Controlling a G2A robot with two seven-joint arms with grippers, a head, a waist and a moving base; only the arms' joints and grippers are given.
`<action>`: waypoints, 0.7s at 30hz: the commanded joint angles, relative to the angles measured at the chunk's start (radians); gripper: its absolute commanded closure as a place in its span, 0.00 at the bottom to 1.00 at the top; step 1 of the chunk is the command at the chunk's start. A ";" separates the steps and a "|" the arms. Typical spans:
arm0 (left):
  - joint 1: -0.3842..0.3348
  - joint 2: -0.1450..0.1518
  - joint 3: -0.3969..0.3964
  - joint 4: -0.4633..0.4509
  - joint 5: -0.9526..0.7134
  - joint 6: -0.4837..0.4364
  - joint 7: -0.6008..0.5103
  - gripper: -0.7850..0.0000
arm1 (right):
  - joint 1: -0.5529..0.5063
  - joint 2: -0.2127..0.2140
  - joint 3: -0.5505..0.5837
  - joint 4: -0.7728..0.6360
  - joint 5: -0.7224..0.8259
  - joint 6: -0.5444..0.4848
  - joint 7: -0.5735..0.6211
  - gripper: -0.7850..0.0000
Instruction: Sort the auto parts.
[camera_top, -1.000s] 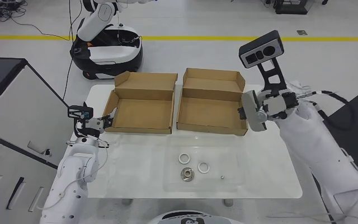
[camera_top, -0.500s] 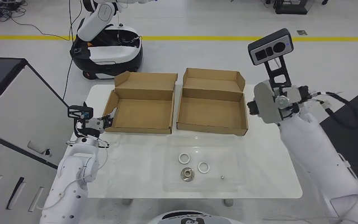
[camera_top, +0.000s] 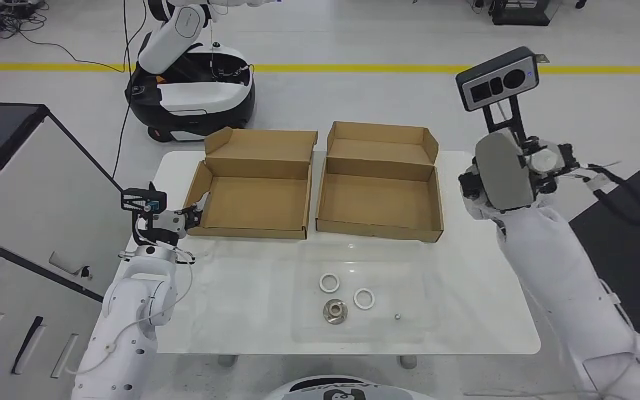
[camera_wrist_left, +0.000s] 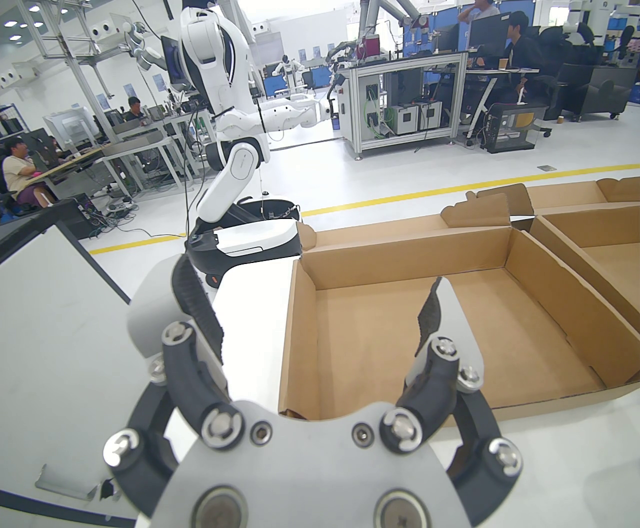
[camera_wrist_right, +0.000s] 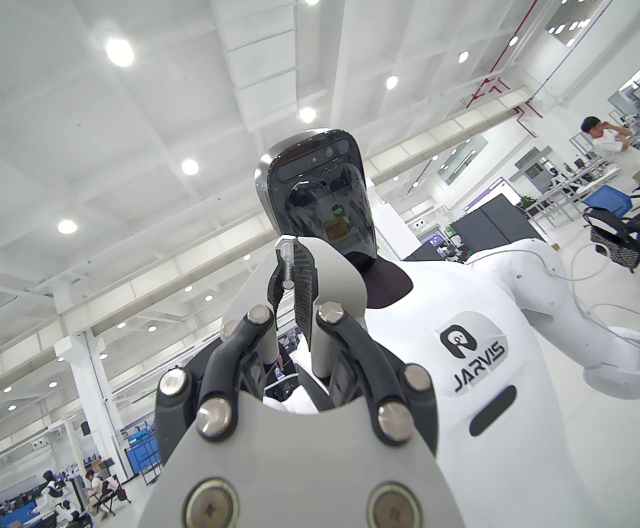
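Observation:
Two white rings (camera_top: 329, 283) (camera_top: 365, 298), a metal part (camera_top: 334, 312) and a tiny piece (camera_top: 398, 317) lie on the white table (camera_top: 470, 320) near its front edge. My right gripper (camera_wrist_right: 295, 257) is shut on a threaded steel bolt (camera_wrist_right: 285, 267) and points up, away from the table. In the top view that right gripper (camera_top: 498, 178) is raised beside the table's right edge. My left gripper (camera_wrist_left: 310, 280) is open, with nothing between its fingers, and faces the left cardboard box (camera_wrist_left: 450, 325). It hangs at the table's left edge (camera_top: 190, 215).
Two open, empty cardboard boxes (camera_top: 250, 203) (camera_top: 378, 198) sit side by side at the back of the table. A clear sheet or tray (camera_top: 420, 295) lies under the loose parts. Another robot's base (camera_top: 195, 95) stands behind the table.
My right arm has swung from beside the right box outward and back, past the table's right edge, turning its wrist upward. The left arm and the parts have not moved.

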 joint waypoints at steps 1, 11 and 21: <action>0.000 0.000 0.000 0.000 0.000 0.000 0.000 0.00 | -0.004 -0.004 0.003 0.001 -0.005 0.004 -0.002 1.00; 0.000 0.000 0.000 0.000 0.000 0.000 0.000 0.00 | -0.008 -0.017 0.023 0.012 -0.125 0.054 -0.001 1.00; 0.000 0.000 0.000 0.000 0.000 0.000 0.000 0.00 | -0.016 -0.024 0.054 0.020 -0.229 0.100 0.021 1.00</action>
